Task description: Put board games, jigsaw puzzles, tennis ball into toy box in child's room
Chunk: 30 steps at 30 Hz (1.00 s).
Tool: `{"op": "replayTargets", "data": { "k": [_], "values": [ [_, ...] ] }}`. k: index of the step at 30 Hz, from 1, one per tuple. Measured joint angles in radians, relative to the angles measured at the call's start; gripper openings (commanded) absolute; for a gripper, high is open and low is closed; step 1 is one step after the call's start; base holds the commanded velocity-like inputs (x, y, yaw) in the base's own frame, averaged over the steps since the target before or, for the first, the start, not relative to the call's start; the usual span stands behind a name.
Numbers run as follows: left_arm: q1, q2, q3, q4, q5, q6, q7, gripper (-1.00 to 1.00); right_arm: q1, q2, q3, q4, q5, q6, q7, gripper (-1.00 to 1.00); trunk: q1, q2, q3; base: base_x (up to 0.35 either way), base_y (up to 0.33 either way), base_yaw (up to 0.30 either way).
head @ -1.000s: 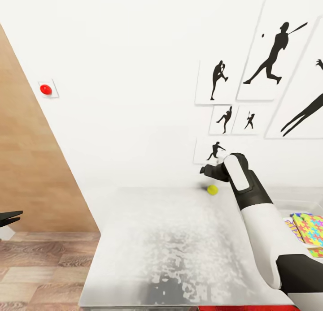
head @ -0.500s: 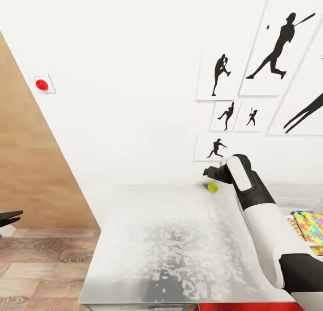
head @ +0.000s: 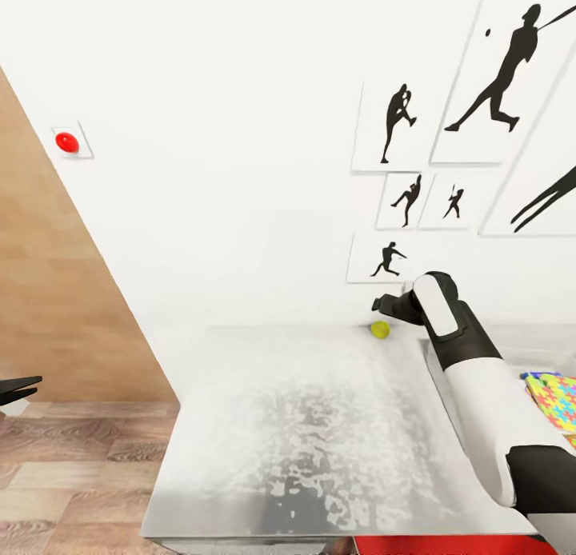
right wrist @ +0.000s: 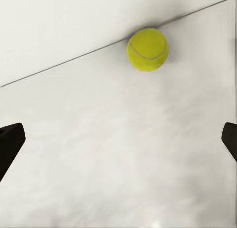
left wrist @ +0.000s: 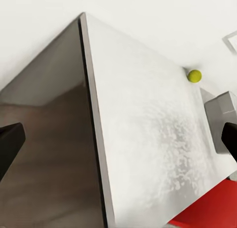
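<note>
White-shelled right arm (head: 480, 395) with black joint bands at elbow and wrist, white oblong panel on the black wrist housing, black right tool (head: 382, 305), flat black fingertips (right wrist: 10, 146) at both wrist views' edges, black left tool (head: 18, 389)

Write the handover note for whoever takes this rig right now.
Right end effector: open, empty, hovering above the tennis ball, not touching it.
Left end effector: off the table's left side over the floor, empty as far as the left wrist view shows.
Tennis ball sits at the table's far edge against the wall.
A jigsaw puzzle lies at the right, beside the right arm.
Done: nothing confirmed here.
Left: grasp the ball and put it in the toy box, then check the other toys.
</note>
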Motion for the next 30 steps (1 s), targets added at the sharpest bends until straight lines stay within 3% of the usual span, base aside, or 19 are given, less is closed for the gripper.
{"op": "replayTargets", "data": {
  "k": [21,30],
  "values": [
    [0.000,-0.007,0.000,0.000,0.000,-0.031,0.000,1.00,-0.114,-0.010,-0.001,0.147,0.004,0.000,0.000,1.00,0.000,0.000,-0.034,0.000,0.000,0.000],
    [0.000,-0.007,0.000,0.000,0.000,-0.032,0.000,1.00,-0.136,-0.011,-0.001,0.172,0.013,0.000,0.000,1.00,0.000,0.000,-0.049,0.000,0.000,0.000]
  ]
}}
